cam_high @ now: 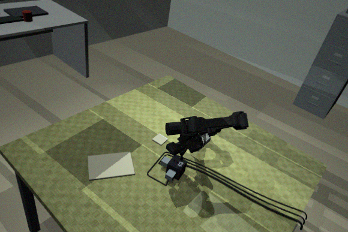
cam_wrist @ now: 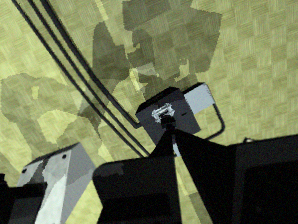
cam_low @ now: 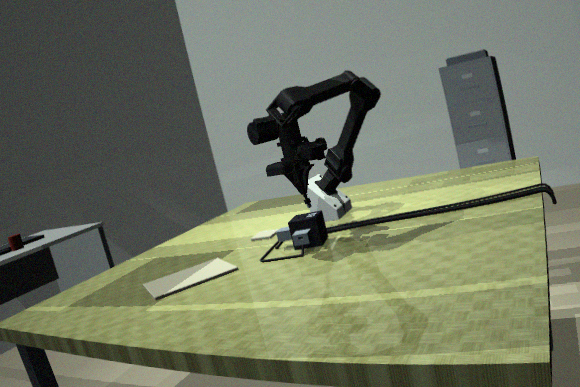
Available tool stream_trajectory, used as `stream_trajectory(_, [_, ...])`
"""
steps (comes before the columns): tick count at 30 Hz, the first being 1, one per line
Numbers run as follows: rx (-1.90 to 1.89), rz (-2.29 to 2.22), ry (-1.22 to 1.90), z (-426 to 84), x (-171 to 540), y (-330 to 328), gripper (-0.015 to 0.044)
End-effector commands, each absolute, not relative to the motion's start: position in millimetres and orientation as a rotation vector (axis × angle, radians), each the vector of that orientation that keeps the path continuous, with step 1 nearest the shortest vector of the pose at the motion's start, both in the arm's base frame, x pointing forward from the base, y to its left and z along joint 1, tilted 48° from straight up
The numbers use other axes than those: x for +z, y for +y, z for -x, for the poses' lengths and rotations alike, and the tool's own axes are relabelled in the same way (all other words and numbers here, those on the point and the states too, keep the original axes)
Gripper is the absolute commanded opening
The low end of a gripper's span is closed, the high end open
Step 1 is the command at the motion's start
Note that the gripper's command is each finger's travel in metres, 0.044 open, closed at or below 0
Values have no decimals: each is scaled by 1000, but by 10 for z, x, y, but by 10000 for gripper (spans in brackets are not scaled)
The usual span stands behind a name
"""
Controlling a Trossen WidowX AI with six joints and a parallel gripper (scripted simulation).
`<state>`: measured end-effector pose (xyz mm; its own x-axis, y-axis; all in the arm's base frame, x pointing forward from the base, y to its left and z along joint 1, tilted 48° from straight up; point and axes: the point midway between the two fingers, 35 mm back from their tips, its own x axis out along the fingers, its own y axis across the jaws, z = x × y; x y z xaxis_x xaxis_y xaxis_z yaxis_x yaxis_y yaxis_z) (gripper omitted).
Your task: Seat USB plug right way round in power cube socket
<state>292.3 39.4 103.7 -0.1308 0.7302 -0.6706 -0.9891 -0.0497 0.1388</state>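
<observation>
Gripper fingers point(cam_high: 181, 153) point(cam_low: 307, 198) stood closed on a small dark piece, apparently the USB plug point(cam_low: 307, 202) point(cam_wrist: 167, 120), over the black power cube point(cam_high: 176, 166) point(cam_low: 308, 227) point(cam_wrist: 170, 112). The exterior view showed a gap between the plug and the cube's top; the wrist view, looking down, hid that gap but showed the bright socket point(cam_wrist: 163, 112) beside the plug. Which way round the plug faced could not be told. The cube sat well in from the edges of the table point(cam_high: 144, 204) point(cam_low: 350, 331) point(cam_wrist: 260, 50), while black cables point(cam_high: 249, 193) point(cam_low: 441, 207) point(cam_wrist: 78, 72) ran from it over one edge. Pale blocks with looped wire crowded its sides, and the white arm base point(cam_low: 327, 206) point(cam_wrist: 60, 175) stood behind it in the exterior view. A small pale square point(cam_high: 159, 139) point(cam_low: 263, 235) lay near the cube, a larger panel point(cam_high: 111, 165) point(cam_low: 190, 278) farther off.
</observation>
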Motion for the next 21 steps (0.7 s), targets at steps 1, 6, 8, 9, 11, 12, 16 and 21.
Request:
stream_trajectory(1, [1546, 430, 755, -2922, 1033, 394, 0])
stream_trajectory(6, [1487, 333, 851, -2922, 1033, 395, 0])
stream_trajectory(8, [1462, 294, 889, -2922, 1033, 395, 0])
stream_trajectory(9, [1449, 275, 907, -2922, 1033, 395, 0])
stream_trajectory(11, [1423, 236, 944, -2922, 1033, 395, 0])
stream_trajectory(12, [1410, 217, 962, -2922, 1033, 395, 0])
stream_trajectory(16, [1356, 139, 1032, -2922, 1033, 395, 0])
stream_trajectory(21, [1284, 41, 1118, -2922, 1033, 394, 0])
